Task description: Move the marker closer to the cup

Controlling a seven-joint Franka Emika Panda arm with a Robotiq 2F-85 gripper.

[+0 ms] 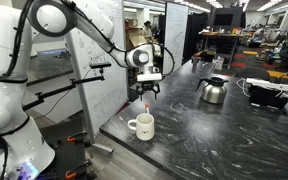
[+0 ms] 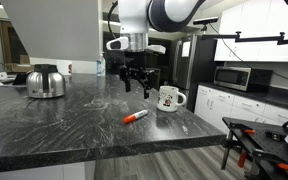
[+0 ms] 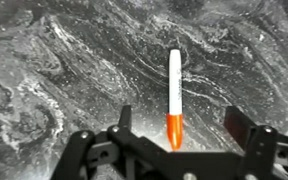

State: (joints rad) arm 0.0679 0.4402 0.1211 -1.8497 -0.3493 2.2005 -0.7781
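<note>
Single arm over a dark marbled counter (image 2: 64, 135). In an exterior view the white arm (image 1: 79, 30) rises from its base at the edge of the frame. It reaches sideways over the counter edge and bends at the wrist, so that the gripper (image 1: 150, 92) points straight down. In an exterior view the gripper (image 2: 137, 88) hangs upright from a broad horizontal link at the top of the frame, with its tips clear of the counter surface.

The jaws stand wide apart and hold nothing. In the wrist view the two black fingers (image 3: 125, 115) frame bare counter on either side, and neither touches anything.

The marker (image 3: 174, 90) lies flat on the counter. In the wrist view it lies in the gap between the fingers and below them, its red-orange end nearest the camera and its white barrel running away from it. In an exterior view the marker (image 2: 135, 117) lies at a slant, on the camera's side of the gripper.

The cup (image 2: 170, 98) stands upright on the counter, near the marker but apart from it, its handle turned away from the gripper. A metal kettle (image 2: 46, 82) stands well apart on the same counter.
</note>
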